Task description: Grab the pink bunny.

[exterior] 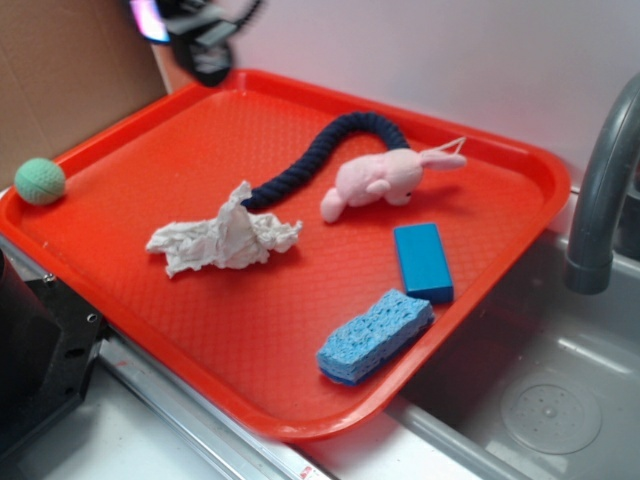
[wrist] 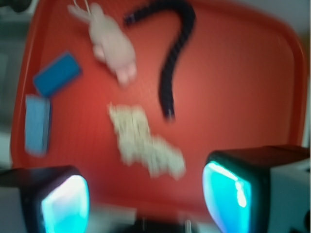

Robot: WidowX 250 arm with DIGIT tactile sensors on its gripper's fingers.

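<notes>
The pink bunny (exterior: pixel 378 180) lies on its side in the middle right of the red tray (exterior: pixel 120 130), its ears and string loop pointing right. In the wrist view the pink bunny (wrist: pixel 111 42) sits far up left, blurred. My gripper (exterior: pixel 200 35) hangs high over the tray's far left corner, well away from the bunny. In the wrist view my gripper (wrist: pixel 148 196) is open, its two cyan-lit fingers wide apart with nothing between them. Tray floor and the tissue show past them.
A crumpled white tissue (exterior: pixel 222 238) lies left of the bunny, a dark blue rope (exterior: pixel 320 150) curves behind it. A blue block (exterior: pixel 422 261) and blue sponge (exterior: pixel 376 335) sit nearer the front. A green ball (exterior: pixel 40 181) rests at the left rim. A grey faucet (exterior: pixel 600 190) stands right.
</notes>
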